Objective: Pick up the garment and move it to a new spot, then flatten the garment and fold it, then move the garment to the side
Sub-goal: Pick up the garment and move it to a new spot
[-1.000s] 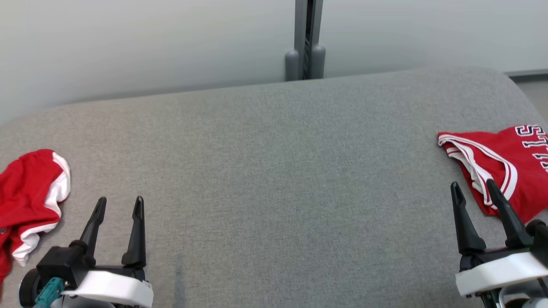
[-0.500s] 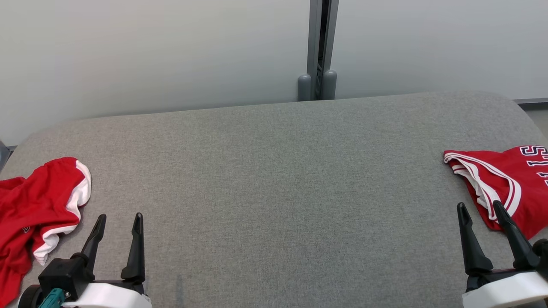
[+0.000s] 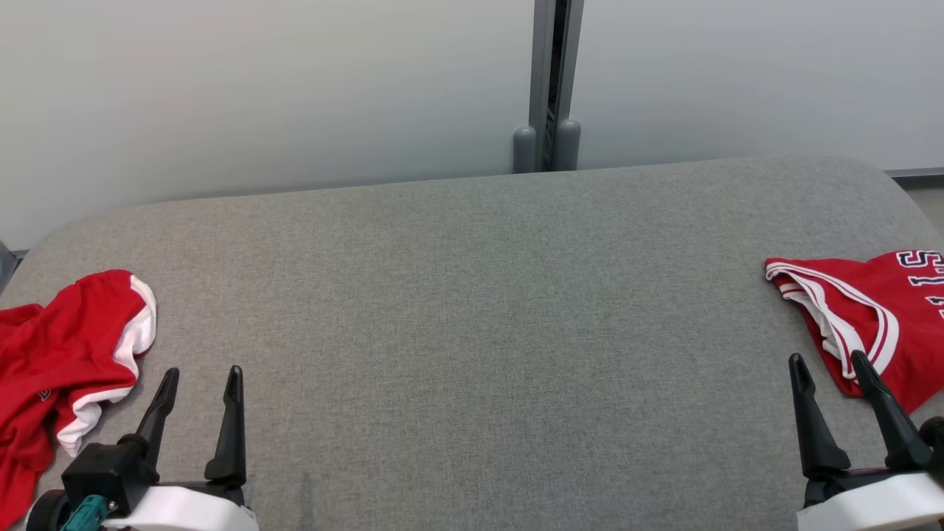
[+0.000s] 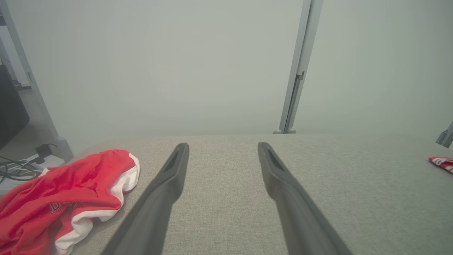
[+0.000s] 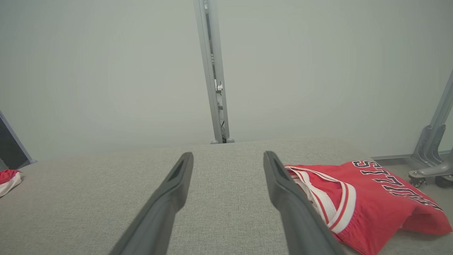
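Observation:
A crumpled red garment with white trim lies at the left edge of the grey padded table; the left wrist view has it at lower left. A flat red jersey with white stripes and dark lettering rests at the right edge, beside the right finger in the right wrist view. My left gripper stands open just right of the crumpled garment, nothing between its fingers. My right gripper is open too, its right finger overlapping the jersey's near edge in the picture.
A pale wall runs behind the table, with a grey upright post at its middle. Cables lie on the floor past the table's left end. A metal stand foot with a caster is on the floor beyond the right end.
The head camera tilted up early in the second, so the whole picture shifted down. Both garments lie as before and both grippers stay open in place.

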Available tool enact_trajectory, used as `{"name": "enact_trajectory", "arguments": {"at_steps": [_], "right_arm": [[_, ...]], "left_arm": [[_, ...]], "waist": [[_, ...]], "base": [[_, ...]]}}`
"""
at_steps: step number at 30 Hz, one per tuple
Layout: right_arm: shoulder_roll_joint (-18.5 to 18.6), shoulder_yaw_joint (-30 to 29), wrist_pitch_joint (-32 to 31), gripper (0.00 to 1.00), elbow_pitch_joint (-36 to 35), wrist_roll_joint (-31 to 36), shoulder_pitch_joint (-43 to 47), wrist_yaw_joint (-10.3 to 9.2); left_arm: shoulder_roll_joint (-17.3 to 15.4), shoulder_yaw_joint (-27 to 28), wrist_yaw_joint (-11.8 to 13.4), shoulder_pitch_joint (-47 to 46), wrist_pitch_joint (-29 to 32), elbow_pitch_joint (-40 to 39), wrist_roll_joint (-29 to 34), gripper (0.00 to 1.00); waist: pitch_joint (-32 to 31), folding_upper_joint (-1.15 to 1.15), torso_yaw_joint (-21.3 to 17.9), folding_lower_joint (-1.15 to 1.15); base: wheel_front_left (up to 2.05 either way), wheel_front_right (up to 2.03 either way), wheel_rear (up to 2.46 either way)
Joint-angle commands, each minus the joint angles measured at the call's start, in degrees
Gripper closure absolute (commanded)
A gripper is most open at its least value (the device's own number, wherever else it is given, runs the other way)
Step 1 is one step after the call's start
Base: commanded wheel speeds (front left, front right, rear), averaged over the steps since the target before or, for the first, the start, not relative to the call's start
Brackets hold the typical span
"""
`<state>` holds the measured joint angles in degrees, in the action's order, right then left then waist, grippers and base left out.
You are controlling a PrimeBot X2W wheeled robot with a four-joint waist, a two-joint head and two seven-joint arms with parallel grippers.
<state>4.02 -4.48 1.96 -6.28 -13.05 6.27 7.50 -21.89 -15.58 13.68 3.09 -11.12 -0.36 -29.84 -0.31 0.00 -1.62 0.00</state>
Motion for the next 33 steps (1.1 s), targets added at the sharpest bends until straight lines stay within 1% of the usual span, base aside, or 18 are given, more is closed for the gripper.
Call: {"name": "enact_trajectory", "arguments": {"at_steps": [1,14,20,25,30,33], "right_arm": [[-0.04,-0.16,-0.09,0.0,-0.26,0.46,0.5,-0.02],[-0.42,-0.28,0.37,0.0,0.1,0.31,0.59,-0.02],[-0.58,-0.84,0.55,0.0,0.19,0.36,0.76,-0.02],[-0.63,-0.88,0.35,0.0,-0.55,0.57,0.84,-0.02],[-0.61,0.17,0.16,0.0,-1.81,0.55,-0.21,-0.02],[-0.54,0.75,-0.14,0.0,-2.48,0.63,-0.8,-0.02]], "left_arm": [[-0.35,0.09,0.25,-0.09,0.07,-0.23,-0.08,0.0],[-0.75,-0.21,0.46,-0.93,0.12,-0.42,-0.3,0.0],[-0.89,-0.4,0.11,-1.61,0.01,-0.25,-0.36,0.0],[-0.74,-0.57,-0.15,-2.42,-0.47,-0.2,-0.23,0.0],[-0.38,-0.28,-0.58,-3.71,-1.33,-0.32,-0.45,0.0],[-0.26,-0.22,-1.61,-4.9,-1.94,-0.26,-0.5,0.0]], "waist": [[0.07,0.0,0.0,0.0],[0.58,0.0,0.28,0.0],[0.86,0.0,1.8,0.0],[1.35,0.0,4.65,0.0],[2.41,0.0,10.62,0.0],[2.9,0.0,15.02,0.0]], "base": [[0.0,0.0,0.0],[0.0,0.0,0.0],[0.0,0.0,0.0],[0.0,0.0,0.0],[0.0,0.0,0.0],[0.0,0.0,0.0]]}}
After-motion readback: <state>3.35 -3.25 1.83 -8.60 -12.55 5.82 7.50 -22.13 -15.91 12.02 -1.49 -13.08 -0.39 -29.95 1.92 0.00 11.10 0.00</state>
